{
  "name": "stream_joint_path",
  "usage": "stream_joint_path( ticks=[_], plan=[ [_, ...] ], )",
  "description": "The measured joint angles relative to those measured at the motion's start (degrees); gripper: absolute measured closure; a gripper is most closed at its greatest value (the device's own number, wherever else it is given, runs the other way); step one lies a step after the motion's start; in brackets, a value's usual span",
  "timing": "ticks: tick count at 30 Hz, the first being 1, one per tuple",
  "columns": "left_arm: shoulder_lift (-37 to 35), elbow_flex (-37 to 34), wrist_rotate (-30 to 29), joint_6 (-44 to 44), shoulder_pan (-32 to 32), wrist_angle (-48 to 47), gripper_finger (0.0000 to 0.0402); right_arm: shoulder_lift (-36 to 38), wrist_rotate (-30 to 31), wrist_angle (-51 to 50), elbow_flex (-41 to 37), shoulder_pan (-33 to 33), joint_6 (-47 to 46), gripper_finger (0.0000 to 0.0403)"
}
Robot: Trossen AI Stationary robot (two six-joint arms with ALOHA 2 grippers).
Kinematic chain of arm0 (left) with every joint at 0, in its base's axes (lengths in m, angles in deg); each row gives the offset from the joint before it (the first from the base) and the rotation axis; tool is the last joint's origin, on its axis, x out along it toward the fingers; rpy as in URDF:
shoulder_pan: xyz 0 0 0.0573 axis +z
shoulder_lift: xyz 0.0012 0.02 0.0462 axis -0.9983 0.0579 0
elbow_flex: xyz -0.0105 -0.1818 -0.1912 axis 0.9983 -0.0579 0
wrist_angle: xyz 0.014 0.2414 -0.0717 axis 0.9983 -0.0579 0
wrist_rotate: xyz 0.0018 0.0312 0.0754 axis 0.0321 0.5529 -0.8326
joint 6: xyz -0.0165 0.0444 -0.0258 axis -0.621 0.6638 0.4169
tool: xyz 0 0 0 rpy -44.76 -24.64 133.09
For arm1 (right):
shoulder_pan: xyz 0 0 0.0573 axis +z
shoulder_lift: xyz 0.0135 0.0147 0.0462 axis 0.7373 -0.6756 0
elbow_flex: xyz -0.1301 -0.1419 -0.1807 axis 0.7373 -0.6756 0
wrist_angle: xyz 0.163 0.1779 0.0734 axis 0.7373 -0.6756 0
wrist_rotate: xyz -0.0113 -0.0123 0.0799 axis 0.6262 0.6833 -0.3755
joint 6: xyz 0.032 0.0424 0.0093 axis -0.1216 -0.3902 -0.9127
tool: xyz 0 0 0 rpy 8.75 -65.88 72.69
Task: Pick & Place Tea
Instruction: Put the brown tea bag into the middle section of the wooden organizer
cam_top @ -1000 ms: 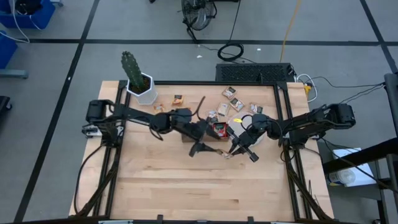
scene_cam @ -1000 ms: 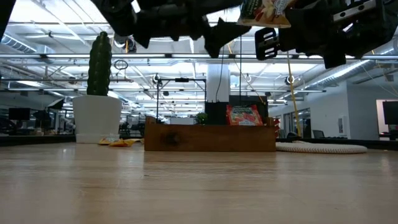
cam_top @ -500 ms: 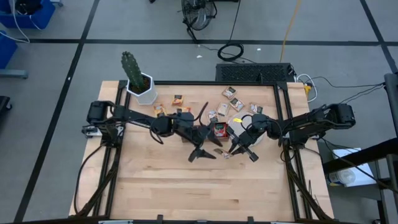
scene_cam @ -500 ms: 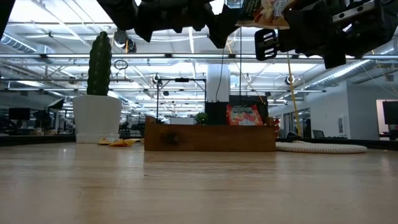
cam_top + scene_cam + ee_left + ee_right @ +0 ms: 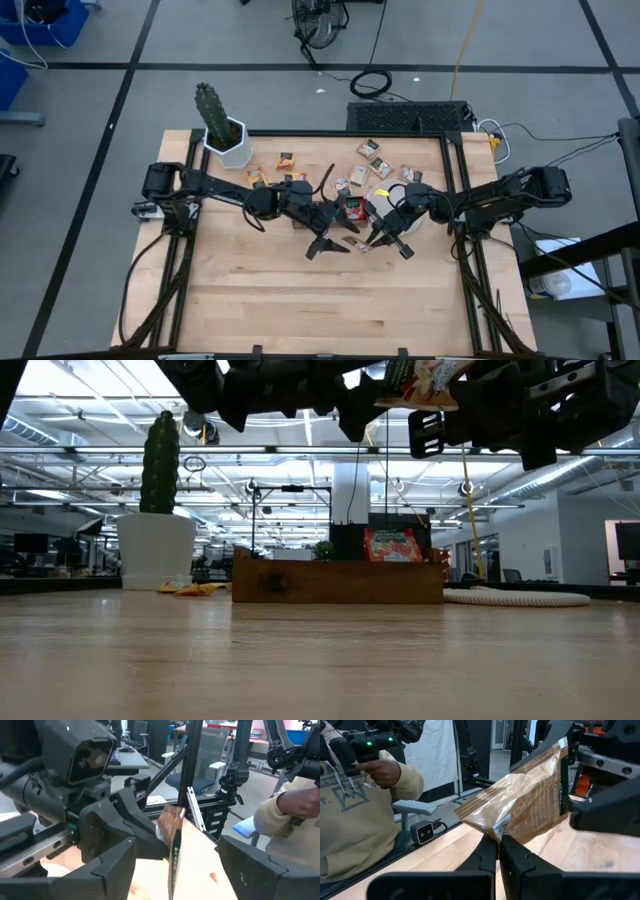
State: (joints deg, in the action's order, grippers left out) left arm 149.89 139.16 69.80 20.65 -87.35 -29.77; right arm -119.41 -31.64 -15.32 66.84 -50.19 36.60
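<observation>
Right claw [image 5: 496,845] pinched shut on a tan tea sachet [image 5: 530,807], held in the air mid-bench beside the wooden tray [image 5: 338,580]. Left claw [image 5: 175,862] spread wide around the sachet's edge, not gripping. One red sachet [image 5: 392,545] already in tray. Loose sachets [image 5: 374,150] remain on bench [image 5: 260,290]; most of the job looks undone.

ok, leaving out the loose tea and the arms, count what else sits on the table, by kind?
Green cactus in white pot: 1
Brown wooden tray: 1
Round whitish disc: 1
Total: 3
</observation>
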Motion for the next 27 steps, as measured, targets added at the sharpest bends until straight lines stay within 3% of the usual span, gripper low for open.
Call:
stream_joint_path(
  ticks=[13,17,20,23,27],
  plan=[
    [0.0,0.0,0.1,0.3,0.5,-0.1,0.0322,0.0,0.0,-0.4,0.0,0.0,-0.5,0.0403],
    [0.0,0.0,3.4,0.2,1.3,-0.1,0.0383,0.0,0.0,-0.5,0.0,0.0,-0.6,0.0403],
    [-0.5,0.0,5.4,-2.7,2.1,-1.4,0.0394,0.0,0.5,-0.5,0.0,0.0,-0.9,0.0403],
    [-3.2,0.0,3.4,-1.5,2.7,-8.6,0.0397,0.0,2.3,-1.2,0.0,-0.1,-1.0,0.0403],
    [-8.8,0.0,-9.1,4.8,2.8,-23.2,0.0398,0.0,13.2,-3.3,0.0,-0.1,-0.9,0.0395]
  ],
)
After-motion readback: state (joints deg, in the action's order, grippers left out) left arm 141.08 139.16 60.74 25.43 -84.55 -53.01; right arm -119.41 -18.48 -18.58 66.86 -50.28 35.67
